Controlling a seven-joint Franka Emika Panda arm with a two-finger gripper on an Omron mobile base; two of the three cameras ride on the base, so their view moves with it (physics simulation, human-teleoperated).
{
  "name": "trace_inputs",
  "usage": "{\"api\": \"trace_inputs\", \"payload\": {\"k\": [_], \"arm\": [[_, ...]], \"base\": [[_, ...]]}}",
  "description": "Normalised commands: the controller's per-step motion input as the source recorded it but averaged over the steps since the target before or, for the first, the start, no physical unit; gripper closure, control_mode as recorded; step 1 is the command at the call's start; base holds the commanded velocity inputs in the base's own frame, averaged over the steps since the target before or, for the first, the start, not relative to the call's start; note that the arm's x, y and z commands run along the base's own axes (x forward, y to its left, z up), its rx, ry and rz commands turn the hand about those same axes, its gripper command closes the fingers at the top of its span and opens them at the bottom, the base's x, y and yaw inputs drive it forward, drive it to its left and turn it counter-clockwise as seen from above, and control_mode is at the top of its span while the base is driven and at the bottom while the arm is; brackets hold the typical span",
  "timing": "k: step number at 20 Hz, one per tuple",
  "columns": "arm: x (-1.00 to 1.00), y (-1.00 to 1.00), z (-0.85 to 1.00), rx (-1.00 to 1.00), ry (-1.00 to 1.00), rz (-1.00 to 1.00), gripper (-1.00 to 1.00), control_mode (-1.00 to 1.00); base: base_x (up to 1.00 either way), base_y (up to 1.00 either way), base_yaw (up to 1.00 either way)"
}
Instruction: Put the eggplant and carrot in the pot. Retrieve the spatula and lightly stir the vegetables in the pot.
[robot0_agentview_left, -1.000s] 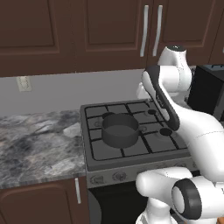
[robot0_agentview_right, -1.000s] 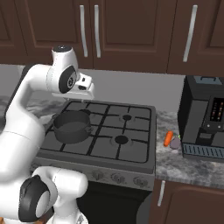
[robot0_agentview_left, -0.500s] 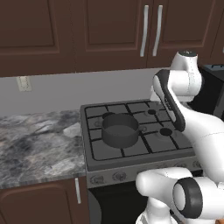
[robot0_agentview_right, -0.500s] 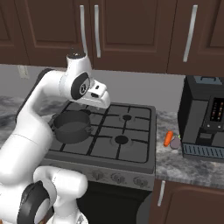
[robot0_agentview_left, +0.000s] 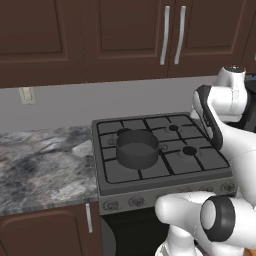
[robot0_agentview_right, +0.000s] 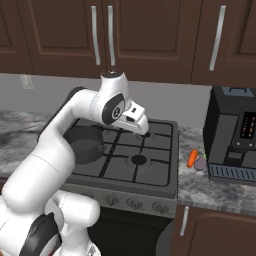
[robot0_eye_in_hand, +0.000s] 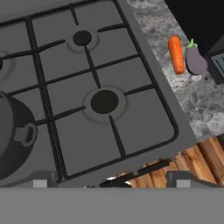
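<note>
Two vegetables, the carrot (robot0_eye_in_hand: 176, 54) and eggplant (robot0_eye_in_hand: 195, 59), lay side by side on the counter (robot0_agentview_right: 215, 187) beside the stove (robot0_agentview_right: 145, 167) as the empty-handed gripper (robot0_agentview_right: 143, 129) hung spread above the burners; the pot (robot0_agentview_left: 137, 148) sat opposite

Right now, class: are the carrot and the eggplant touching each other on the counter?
Apart. The hand view shows a thin strip of speckled counter between the carrot and the eggplant, lying side by side beside the stove.

stove grate (robot0_eye_in_hand: 87, 87), pot (robot0_eye_in_hand: 11, 135), carrot (robot0_eye_in_hand: 176, 54) beside eggplant (robot0_eye_in_hand: 196, 60)
</note>
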Motion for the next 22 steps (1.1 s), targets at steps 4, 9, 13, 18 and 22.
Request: {"api": "trace_inputs", "payload": {"k": [4,9,13,18,22], "arm": [[0.06,-0.65,-0.27,-0.02,0.01,-0.06,-1.00,-1.00],[0.30,-0.61,-0.32,0.00,0.00,0.00,-1.00,-1.00],[0.67,-0.58,-0.21,-0.01,0.03,0.00,-1.00,-1.00],[0.74,-0.35,0.00,0.00,0.00,0.06,-1.00,-1.00],[0.19,-0.12,-0.19,0.02,0.00,0.01,-1.00,-1.00]], "base": [[0.00,0.00,0.00],[0.00,0.00,0.00],[0.00,0.00,0.00],[0.00,0.00,0.00],[0.00,0.00,0.00]]}}
